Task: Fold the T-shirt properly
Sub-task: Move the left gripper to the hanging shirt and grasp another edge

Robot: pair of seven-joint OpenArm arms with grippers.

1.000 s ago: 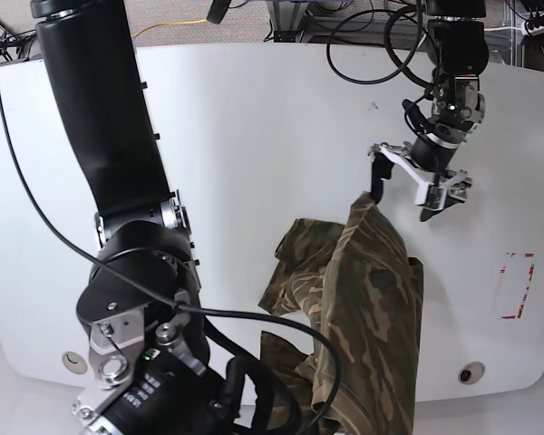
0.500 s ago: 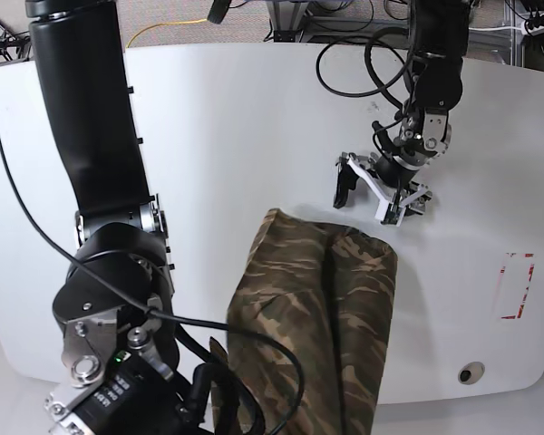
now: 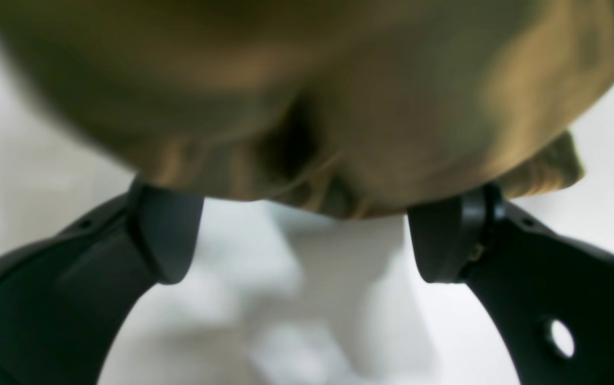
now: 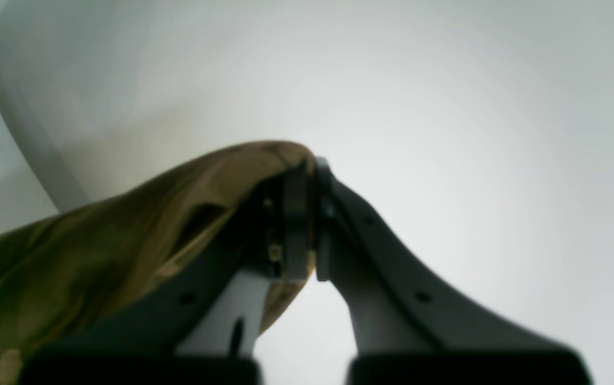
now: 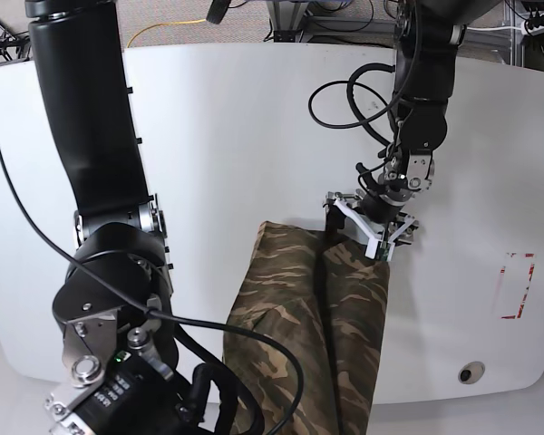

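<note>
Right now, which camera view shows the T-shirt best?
The base view: it shows the T-shirt as a long camouflage bundle on the white table. The left wrist view shows only blurred fabric above the open left gripper. The right wrist view shows one edge clamped in the right gripper.

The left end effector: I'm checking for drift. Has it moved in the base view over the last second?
Yes. The left end effector has moved down-left, away from the red mark on the table, and is now at the T-shirt top edge.

The T-shirt (image 5: 313, 326) runs off the base view's bottom edge.
</note>
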